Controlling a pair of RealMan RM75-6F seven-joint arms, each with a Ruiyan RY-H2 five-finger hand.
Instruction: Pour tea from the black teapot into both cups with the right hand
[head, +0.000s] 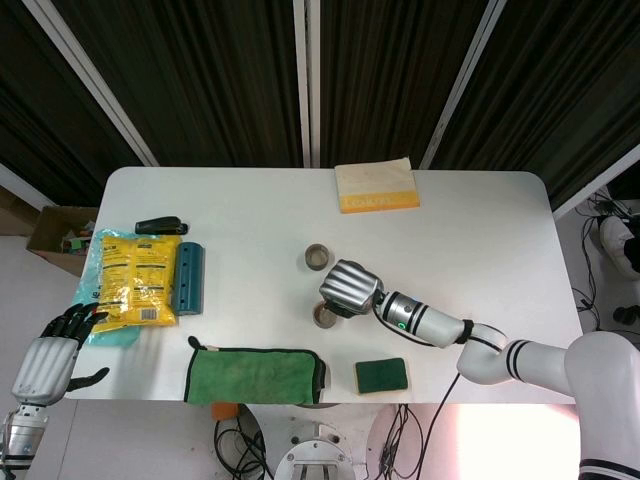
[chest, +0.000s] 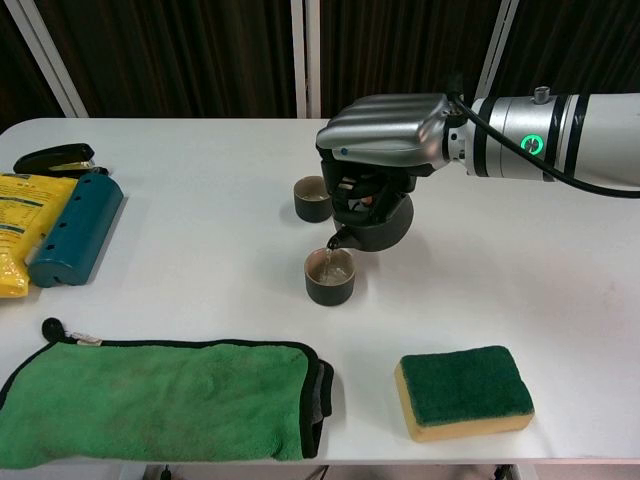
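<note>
Green cloth (chest: 160, 400) lay nearest me at the table's (chest: 560, 290) front edge, dark trim on its right end; green-topped sponge (chest: 465, 392) sat to its right, well apart from the cups; near cup (chest: 330, 276) stood just behind those two, liquid visible inside; my right hand (chest: 385, 135) held the black teapot (chest: 373, 218) from above, fingers curled down around its top, pot tilted with the spout over the near cup's rim and a thin stream running in; pot lifted off the table, right beside and above that cup; far cup (chest: 313, 198) stood just behind and left of the pot, upright, apart from the near cup, contents too small to tell; teal block (chest: 75, 228) lay off to the left, touching the yellow packet (chest: 18, 240), with a black stapler (chest: 55, 158) behind them; my left hand (head: 50, 355) hung off the table's left front corner in the head view, holding nothing, dark fingers loosely apart, thumb out to the side; yellow-edged paper packet (head: 376, 185) sat at the far edge of the table, well away from the cups.
</note>
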